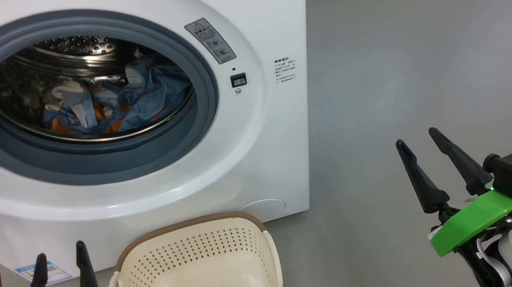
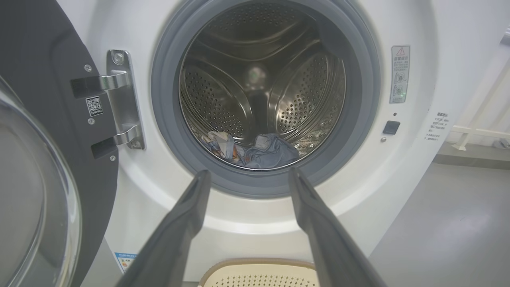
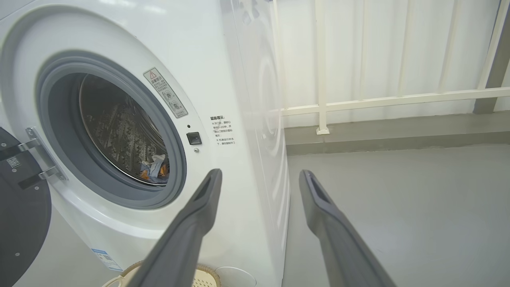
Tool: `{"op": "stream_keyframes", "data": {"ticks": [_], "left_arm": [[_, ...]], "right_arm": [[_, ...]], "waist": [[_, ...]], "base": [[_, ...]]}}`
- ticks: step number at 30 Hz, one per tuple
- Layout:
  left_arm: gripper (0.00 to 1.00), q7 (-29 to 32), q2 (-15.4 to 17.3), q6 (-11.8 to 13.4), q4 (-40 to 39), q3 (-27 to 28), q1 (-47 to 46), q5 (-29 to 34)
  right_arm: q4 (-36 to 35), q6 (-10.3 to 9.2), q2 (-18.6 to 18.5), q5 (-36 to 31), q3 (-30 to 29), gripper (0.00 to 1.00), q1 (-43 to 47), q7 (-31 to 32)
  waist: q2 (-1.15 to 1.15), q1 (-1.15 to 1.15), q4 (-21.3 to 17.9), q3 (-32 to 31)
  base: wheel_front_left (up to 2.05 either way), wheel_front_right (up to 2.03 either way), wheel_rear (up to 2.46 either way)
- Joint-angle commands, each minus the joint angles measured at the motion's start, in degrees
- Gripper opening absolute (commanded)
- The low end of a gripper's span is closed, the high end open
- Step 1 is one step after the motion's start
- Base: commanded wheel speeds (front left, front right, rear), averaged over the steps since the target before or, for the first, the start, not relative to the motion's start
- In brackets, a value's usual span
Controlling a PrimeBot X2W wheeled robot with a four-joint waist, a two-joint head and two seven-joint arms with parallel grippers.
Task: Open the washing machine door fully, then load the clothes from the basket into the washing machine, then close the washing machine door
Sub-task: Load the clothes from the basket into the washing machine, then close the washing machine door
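Illegible warning label (image 2: 400, 74) on washing machine (image 2: 247, 223)

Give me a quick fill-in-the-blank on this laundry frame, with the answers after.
The clothes lie inside the steel ___.
The basket is ___.
The washing machine door stands ___.
The left gripper and right gripper each have fingers spread, holding ___.
Missing words: drum; empty; open; nothing.
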Motion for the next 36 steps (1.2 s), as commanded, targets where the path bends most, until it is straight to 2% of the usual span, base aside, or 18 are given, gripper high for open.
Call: {"op": "stream_keyframes", "data": {"ticks": [1,23,36], "left_arm": [[1.0,-0.4,0.8,-0.3,-0.9,2.2,-0.7,-0.2],[1.0,-0.4,0.2,-1.4,-1.8,3.4,-0.5,-1.3],[1.0,-0.4,-0.3,-1.5,-2.3,4.2,-0.5,-1.1]], "right_arm": [[-1.1,0.42,-0.4,0.8,1.3,1.0,-0.6,-0.5],[-0.8,0.42,-0.3,1.4,1.5,1.0,-0.7,-0.5],[-0.9,0.42,-0.1,1.4,1.1,1.0,-0.7,-0.5]], "waist": [[0.0,0.0,0.0,0.0],[0.0,0.0,-0.7,-0.3],[0.0,0.0,-0.6,0.0]], "base": [[0.0,0.0,0.0],[-0.05,0.05,0.0],[-1.38,1.38,0.0]]}}
